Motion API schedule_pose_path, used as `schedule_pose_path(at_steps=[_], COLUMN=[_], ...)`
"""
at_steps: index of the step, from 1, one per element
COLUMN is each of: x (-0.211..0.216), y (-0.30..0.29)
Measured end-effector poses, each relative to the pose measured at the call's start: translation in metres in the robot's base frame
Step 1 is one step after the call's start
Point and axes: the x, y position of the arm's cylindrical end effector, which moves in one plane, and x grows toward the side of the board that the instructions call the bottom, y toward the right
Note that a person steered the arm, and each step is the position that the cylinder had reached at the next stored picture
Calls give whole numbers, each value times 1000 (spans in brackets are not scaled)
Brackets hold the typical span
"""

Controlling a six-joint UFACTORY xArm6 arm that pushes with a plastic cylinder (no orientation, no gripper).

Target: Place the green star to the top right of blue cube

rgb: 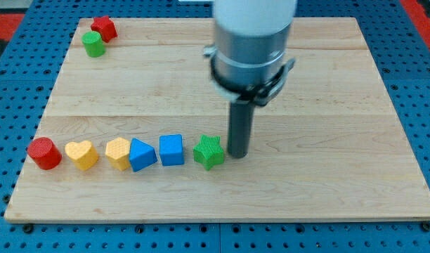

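The green star (pixel 209 152) lies on the wooden board (pixel 327 84) near the view's bottom, just right of the blue cube (pixel 171 149). My tip (pixel 238 154) stands right beside the star's right side, close to touching it. The star and the cube are level with each other in one row, a small gap between them.
Left of the blue cube runs a row: a blue triangular block (pixel 142 154), a yellow block (pixel 118 152), a yellow heart (pixel 81 154) and a red cylinder (pixel 43 153). At the view's top left stand a green cylinder (pixel 93 44) and a red block (pixel 103 28).
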Motion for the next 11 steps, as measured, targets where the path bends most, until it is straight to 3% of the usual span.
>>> schedule_pose_path(at_steps=[1, 2, 4, 6, 9, 10, 11], x=[5, -6, 32, -87, -93, -132, -143], y=[11, -46, -42, -107, -37, -54, -67])
